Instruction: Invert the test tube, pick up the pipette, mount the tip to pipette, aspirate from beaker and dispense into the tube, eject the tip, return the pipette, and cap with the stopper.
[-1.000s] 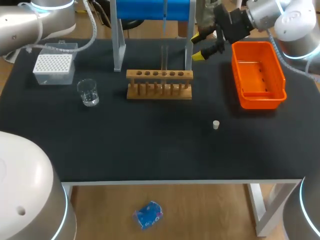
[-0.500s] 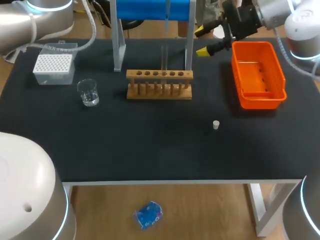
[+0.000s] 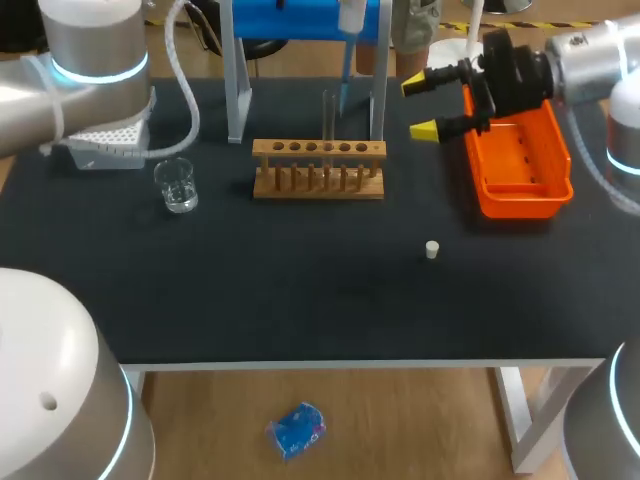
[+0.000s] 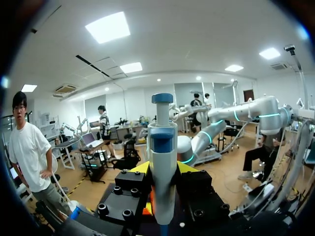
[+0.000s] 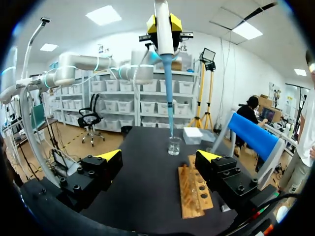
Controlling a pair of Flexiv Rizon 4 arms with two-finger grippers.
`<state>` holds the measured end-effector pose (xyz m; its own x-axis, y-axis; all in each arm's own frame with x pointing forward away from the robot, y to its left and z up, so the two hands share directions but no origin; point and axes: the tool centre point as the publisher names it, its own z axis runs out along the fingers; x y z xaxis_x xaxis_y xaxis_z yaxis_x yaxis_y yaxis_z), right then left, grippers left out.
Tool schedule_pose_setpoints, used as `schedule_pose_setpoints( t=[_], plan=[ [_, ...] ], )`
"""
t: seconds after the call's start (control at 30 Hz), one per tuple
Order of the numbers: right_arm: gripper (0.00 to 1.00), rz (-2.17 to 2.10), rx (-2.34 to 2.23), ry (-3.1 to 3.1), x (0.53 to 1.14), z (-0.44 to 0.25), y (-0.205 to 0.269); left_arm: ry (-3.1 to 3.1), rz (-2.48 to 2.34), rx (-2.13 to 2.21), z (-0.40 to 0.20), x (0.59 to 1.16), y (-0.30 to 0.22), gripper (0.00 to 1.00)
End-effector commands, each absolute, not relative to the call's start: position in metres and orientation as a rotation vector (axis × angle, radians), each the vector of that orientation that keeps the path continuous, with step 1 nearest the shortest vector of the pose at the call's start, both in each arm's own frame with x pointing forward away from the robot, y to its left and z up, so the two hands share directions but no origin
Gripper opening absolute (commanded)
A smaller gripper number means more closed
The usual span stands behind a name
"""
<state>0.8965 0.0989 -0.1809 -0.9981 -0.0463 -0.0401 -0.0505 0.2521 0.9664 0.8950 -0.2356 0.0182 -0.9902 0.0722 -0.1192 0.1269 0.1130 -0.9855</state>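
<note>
Our left claw (image 5: 164, 23) is closed on the white pipette with a blue push button on top (image 4: 162, 157). Its yellow fingers press the pipette from both sides. The pipette stands straight up and down. The button end is up, and the long thin blue tip (image 3: 343, 95) points down. It hangs in the air and touches nothing on the black table (image 3: 300, 300). In the head view the tip ends just behind the long brown wooden rack with a row of holes (image 3: 318, 168), a bit right of its middle.

Our right claw (image 3: 428, 106) is open wide and holds nothing. It is behind and to the right of the rack, just beside the orange plastic bin (image 3: 520, 190). Its fingers point toward the rack.

A thin clear glass tube (image 3: 327, 115) stands upright in the rack, near its middle. A small clear glass beaker (image 3: 178, 186) sits to the left of the rack, well apart from the blue tip. The white box of tips (image 3: 110, 145) is farther left of the rack and a bit behind it, partly hidden by our left arm (image 3: 90, 60). A little white stopper (image 3: 432, 249) lies alone in front of the rack, off to the right. A blue bar on grey legs (image 3: 300, 20) stands behind the rack.
</note>
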Motion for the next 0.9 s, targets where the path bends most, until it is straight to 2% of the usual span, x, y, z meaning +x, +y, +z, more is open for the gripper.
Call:
schedule_pose_setpoints(
  t=[0.03, 0.37, 0.9],
  plan=[
    [1.00, 1.952, -0.074, 2.421, 0.867, -0.183, 0.095, 2.261, -2.044, 0.122, 0.001, 0.874, -0.235, 0.00],
    [1.00, 2.014, -0.147, 2.386, 0.844, -0.186, 0.092, 2.262, -2.105, 0.051, -0.034, 0.845, -0.240, 0.00],
    [1.00, 2.014, -0.147, 2.386, 0.844, -0.186, 0.092, 2.262, -2.105, 0.051, -0.034, 0.845, -0.240, 0.00]
  ],
)
